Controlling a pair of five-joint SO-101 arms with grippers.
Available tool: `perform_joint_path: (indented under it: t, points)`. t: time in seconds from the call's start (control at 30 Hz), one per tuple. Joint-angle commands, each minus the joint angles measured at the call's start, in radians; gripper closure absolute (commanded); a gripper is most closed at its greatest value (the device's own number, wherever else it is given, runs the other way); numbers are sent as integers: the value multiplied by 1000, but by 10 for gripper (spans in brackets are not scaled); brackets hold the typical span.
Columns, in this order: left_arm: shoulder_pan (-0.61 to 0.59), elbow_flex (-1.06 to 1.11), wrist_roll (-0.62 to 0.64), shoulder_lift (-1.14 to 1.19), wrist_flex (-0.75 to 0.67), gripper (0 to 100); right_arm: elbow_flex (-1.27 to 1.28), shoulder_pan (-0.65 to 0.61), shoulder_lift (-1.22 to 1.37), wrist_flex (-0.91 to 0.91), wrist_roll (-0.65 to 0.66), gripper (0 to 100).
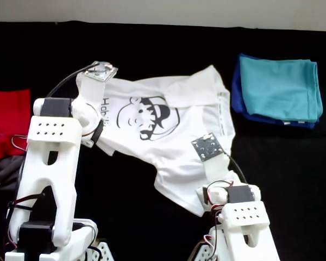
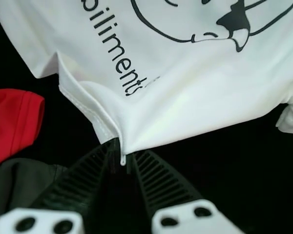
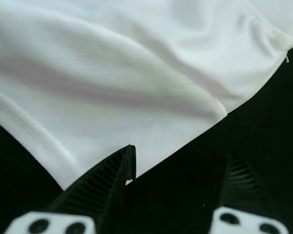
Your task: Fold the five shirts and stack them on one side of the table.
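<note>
A white shirt [image 1: 174, 136] with a black face print lies spread and rumpled in the middle of the black table. My left gripper [image 2: 122, 155] is shut on a corner of the white shirt's [image 2: 195, 92] hem, at the shirt's left side beside the printed lettering. My right gripper [image 3: 178, 170] is open low over the white shirt's [image 3: 136, 78] near right edge. One of its fingers [image 3: 118, 170] touches the cloth's border; the other stands over bare table. A folded teal shirt [image 1: 280, 87] rests on a folded blue shirt [image 1: 240, 103] at the far right.
A red shirt [image 1: 8, 122] lies unfolded at the table's left edge, with a dark grey shirt [image 1: 2, 171] just nearer to me. Both the red shirt [image 2: 12, 122] and the grey shirt [image 2: 19, 183] lie close beside my left gripper. Bare black table [image 1: 130, 206] shows between the arms.
</note>
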Motion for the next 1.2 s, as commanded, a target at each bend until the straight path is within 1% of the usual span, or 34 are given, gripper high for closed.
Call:
perform_joint_path:
  t: [0.0, 0.13, 0.2, 0.3, 0.37, 0.53, 0.63, 0.73, 0.77, 0.8, 0.9, 0.93, 0.97, 1.03, 1.17]
  points:
    - [-8, -36, -8, -22, 9, 991, 1, -5, -7, -8, -8, 687]
    - [-7, -35, -5, -22, 9, 991, -10, -18, -5, -12, -3, 687]
    - [-7, -35, -5, -22, 9, 991, -22, -74, 27, -13, -8, 687]
    - [-7, -35, -5, -22, 9, 991, -108, -176, 171, -13, -54, 687]
    - [-7, -30, -5, -22, 9, 991, -203, -202, 300, -5, -91, 687]
    - [-7, 8, -5, -22, 3, 991, -372, -211, 587, 39, -101, 687]
    - [-7, 24, -5, -22, 3, 991, -410, -211, 713, 39, -101, 687]
    - [-7, 21, -5, -22, 3, 991, -420, -209, 785, 28, -103, 694]
    - [-7, 19, -5, -22, 3, 991, -421, -208, 799, 24, -104, 718]
    - [-7, 19, -5, -22, 3, 991, -426, -205, 805, 22, -106, 767]
    - [-7, 24, -5, -22, 2, 991, -444, -203, 791, 24, -107, 994]
    - [-7, 24, -5, -22, 2, 991, -452, -202, 780, 28, -107, 993]
    - [-7, 24, -5, -22, 5, 991, -456, -193, 765, 35, -107, 967]
    - [-7, 24, -5, -22, 8, 991, -478, -160, 720, 59, -107, 995]
    - [-7, 22, -5, -25, 9, 991, -624, -39, 575, 179, -103, 992]
